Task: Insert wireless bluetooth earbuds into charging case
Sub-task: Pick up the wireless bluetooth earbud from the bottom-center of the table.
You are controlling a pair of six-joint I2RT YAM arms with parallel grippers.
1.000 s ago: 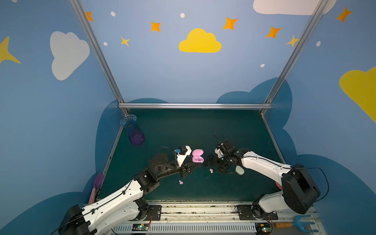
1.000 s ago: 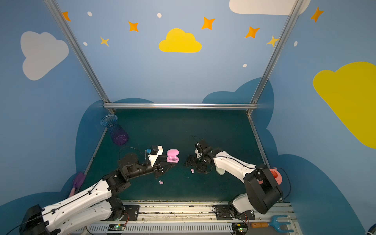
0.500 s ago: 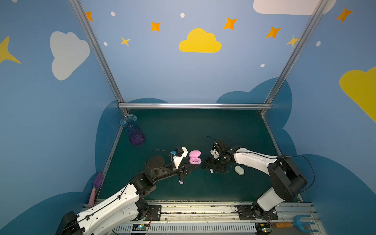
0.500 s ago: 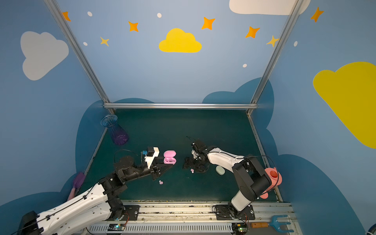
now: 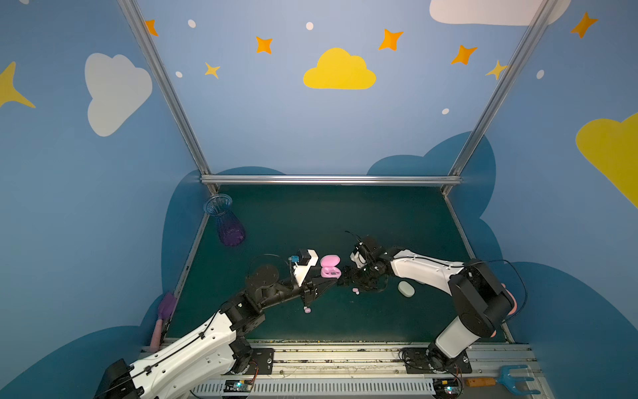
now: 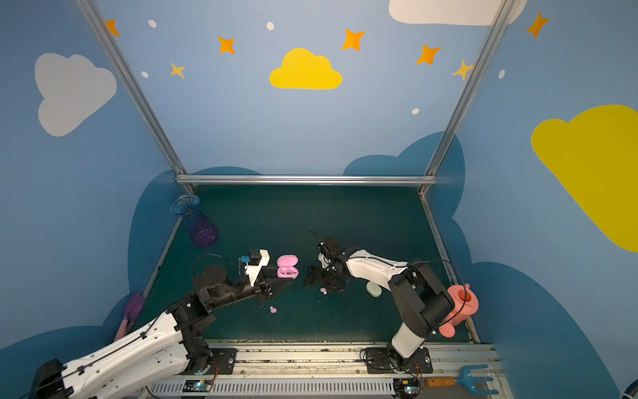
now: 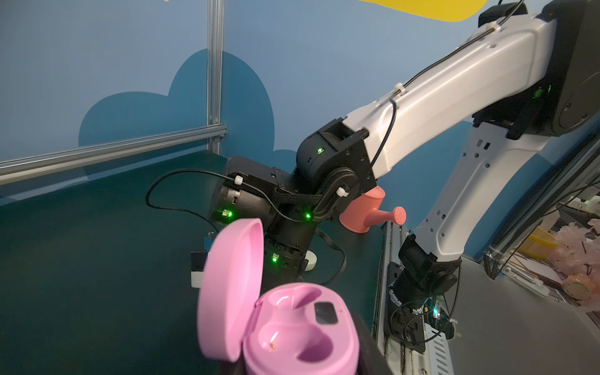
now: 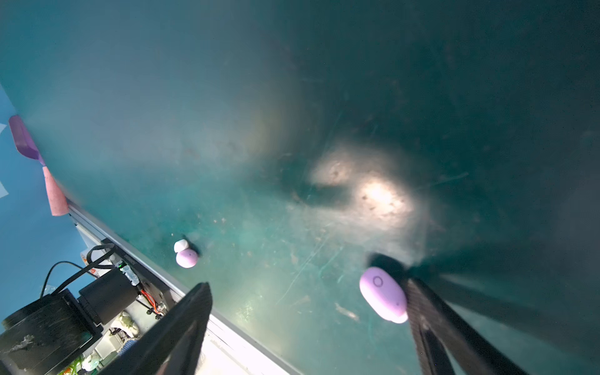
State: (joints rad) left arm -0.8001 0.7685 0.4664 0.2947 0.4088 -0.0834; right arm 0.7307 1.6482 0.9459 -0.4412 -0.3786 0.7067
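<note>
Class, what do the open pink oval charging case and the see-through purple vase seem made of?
Open pink oval charging case: probably moulded plastic, smooth semi-gloss; glints in its wells. See-through purple vase: tinted plastic or glass, unclear which; ribbed, translucent.

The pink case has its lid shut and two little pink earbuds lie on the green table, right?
No. The pink oval plastic charging case has its lid flipped open, as the left wrist view shows. The rest is right: one small pink rounded earbud and a second pink earbud lie on the dark green table.
</note>
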